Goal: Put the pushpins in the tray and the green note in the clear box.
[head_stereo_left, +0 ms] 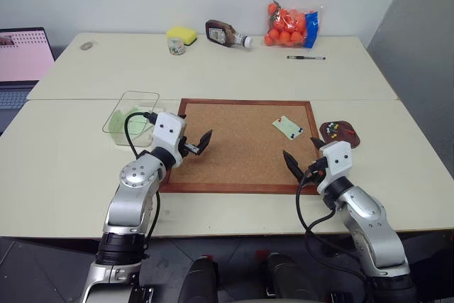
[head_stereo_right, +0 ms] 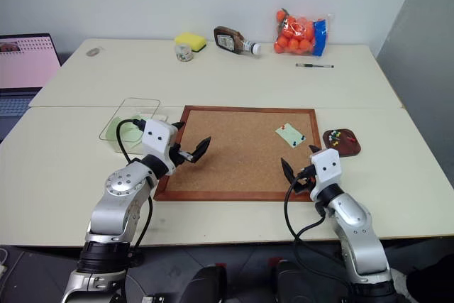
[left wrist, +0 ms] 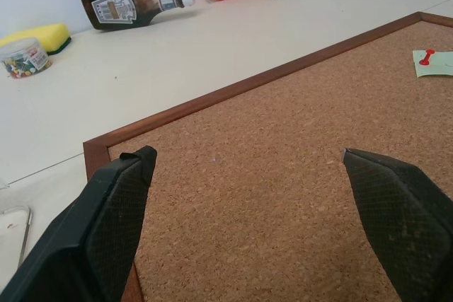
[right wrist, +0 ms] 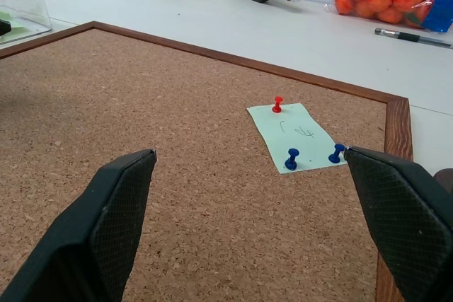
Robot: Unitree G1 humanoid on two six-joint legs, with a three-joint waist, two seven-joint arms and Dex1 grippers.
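Note:
The green note (right wrist: 297, 138) lies on the cork board (head_stereo_left: 241, 143) near its far right corner, pinned by a red pushpin (right wrist: 277, 104) and two blue pushpins (right wrist: 291, 158). The dark brown tray (head_stereo_left: 339, 133) sits just right of the board and holds several coloured pins. The clear box (head_stereo_left: 132, 116) stands off the board's left edge with something pale green inside. My left gripper (head_stereo_left: 197, 143) hovers open over the board's left side. My right gripper (head_stereo_left: 303, 155) hangs open over the board's near right corner, short of the note. Neither holds anything.
Along the table's far side are a yellow sponge (head_stereo_left: 181, 33), a small jar of pins (head_stereo_left: 176, 46), a lying sauce bottle (head_stereo_left: 225, 33), a bag of oranges (head_stereo_left: 291, 25) and a pen (head_stereo_left: 306, 57). A laptop (head_stereo_left: 21, 62) stands at the far left.

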